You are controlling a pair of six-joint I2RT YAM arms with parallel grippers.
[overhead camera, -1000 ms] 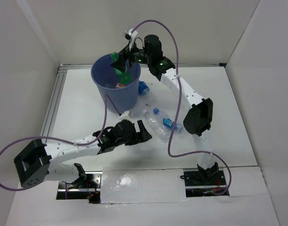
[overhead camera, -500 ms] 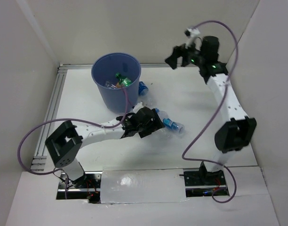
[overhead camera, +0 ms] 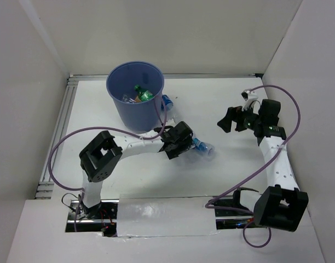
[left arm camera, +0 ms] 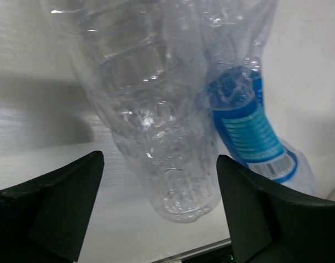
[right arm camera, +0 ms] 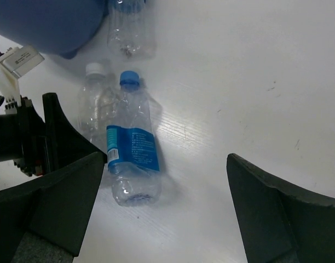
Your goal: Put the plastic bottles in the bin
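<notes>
The blue bin (overhead camera: 117, 82) stands at the back left, with a green bottle (overhead camera: 145, 94) and an orange one (overhead camera: 132, 99) inside. My left gripper (overhead camera: 185, 143) is open, its jaws either side of the base of a clear, label-free bottle (left arm camera: 156, 137) lying on the table, with gaps showing. A blue-labelled bottle (left arm camera: 248, 129) lies against it and also shows in the top view (overhead camera: 202, 147). My right gripper (overhead camera: 226, 120) is open and empty above the table, right of them. Its wrist view shows the blue-capped labelled bottle (right arm camera: 132, 156), a white-capped clear bottle (right arm camera: 95, 104) and my left gripper (right arm camera: 25, 142).
Another clear, blue-labelled bottle (overhead camera: 167, 102) lies against the bin's right side, also in the right wrist view (right arm camera: 130, 33). White walls close in the table on three sides. A metal rail (overhead camera: 61, 126) runs along the left edge.
My right gripper let the green bottle fall into the bin, then swung away right and down. My left gripper moved right onto the clear bottles.
</notes>
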